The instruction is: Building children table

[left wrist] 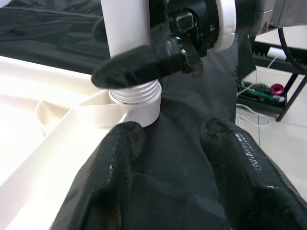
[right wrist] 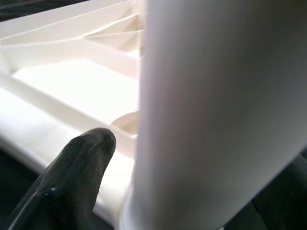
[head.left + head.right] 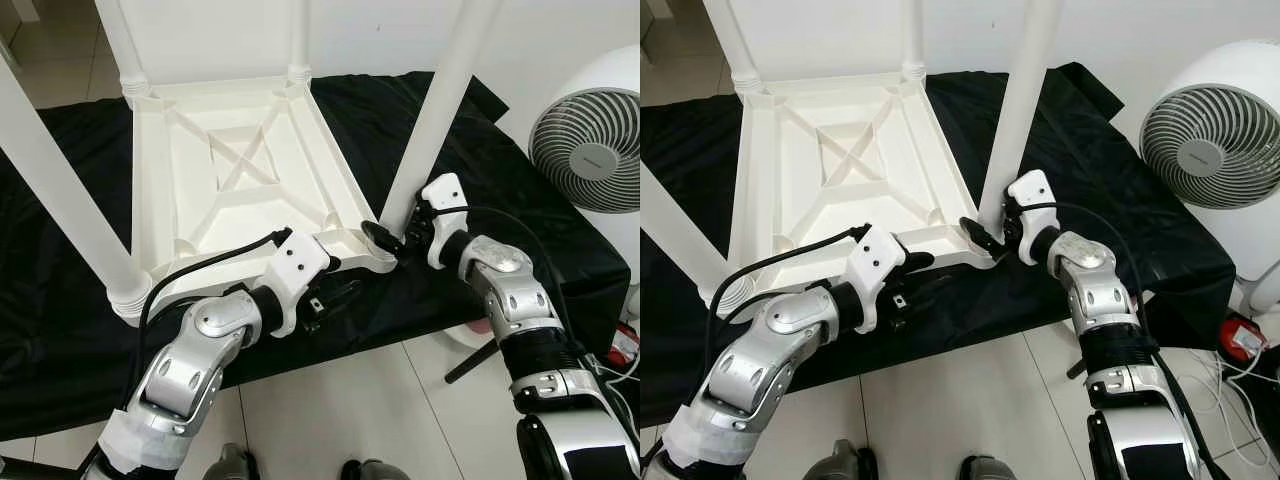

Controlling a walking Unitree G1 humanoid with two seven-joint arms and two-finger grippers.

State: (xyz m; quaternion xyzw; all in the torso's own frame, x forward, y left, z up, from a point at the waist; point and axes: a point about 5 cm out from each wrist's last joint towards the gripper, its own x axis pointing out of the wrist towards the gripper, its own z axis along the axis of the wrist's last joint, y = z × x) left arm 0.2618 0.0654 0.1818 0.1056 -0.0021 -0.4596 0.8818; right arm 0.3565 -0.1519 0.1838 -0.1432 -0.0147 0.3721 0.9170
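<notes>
White plastic children's table (image 3: pixel 235 180), laid upside down on a black cloth (image 3: pixel 520 250) over a work table.
Its near-right round white leg (image 3: pixel 435 110) (upright in the corner socket) stands between the right gripper's open fingers at the base; the left gripper (image 1: pixel 168 139), fingers apart around nothing, is held just beside that corner.

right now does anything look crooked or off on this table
Yes: the leg at the right tool shows threads above its corner socket, so it does not look fully screwed in.
</notes>
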